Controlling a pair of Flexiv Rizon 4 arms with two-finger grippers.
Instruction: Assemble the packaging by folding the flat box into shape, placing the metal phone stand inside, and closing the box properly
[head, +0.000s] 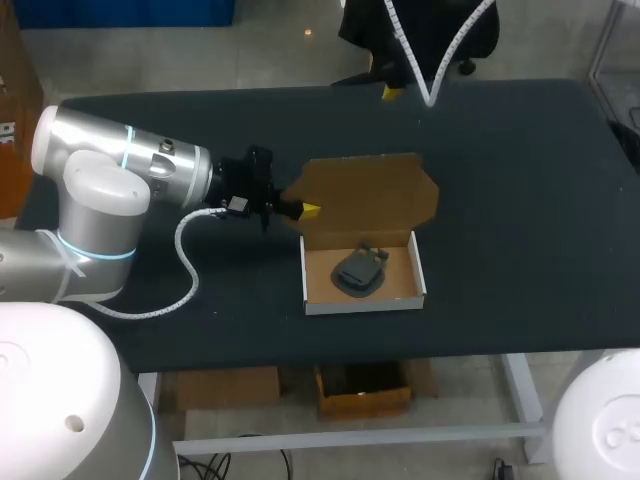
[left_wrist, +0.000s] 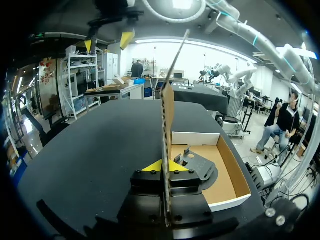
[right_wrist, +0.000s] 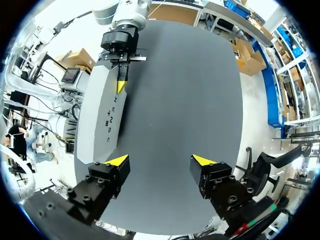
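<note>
Left wrist view shows the left end effector (left_wrist: 165, 166) closed on the brown cardboard lid (left_wrist: 167, 115), one yellow tip on each face, and the lid stands upright, edge-on to the camera. The open tray of the brown cardboard box with white outer walls (head: 360, 304) lies just beside this end effector, on its right side. Its long axis runs the same way the fingers point. The dark grey metal phone stand (head: 358, 270) already lies inside the tray. I judge the lid must next swing down toward that side to cover the tray.

The right end effector (right_wrist: 160, 162) hangs open and empty, well apart above the black bench (head: 520, 200), so the left arm is nearer. I count one box, one stand and two end effectors.
</note>
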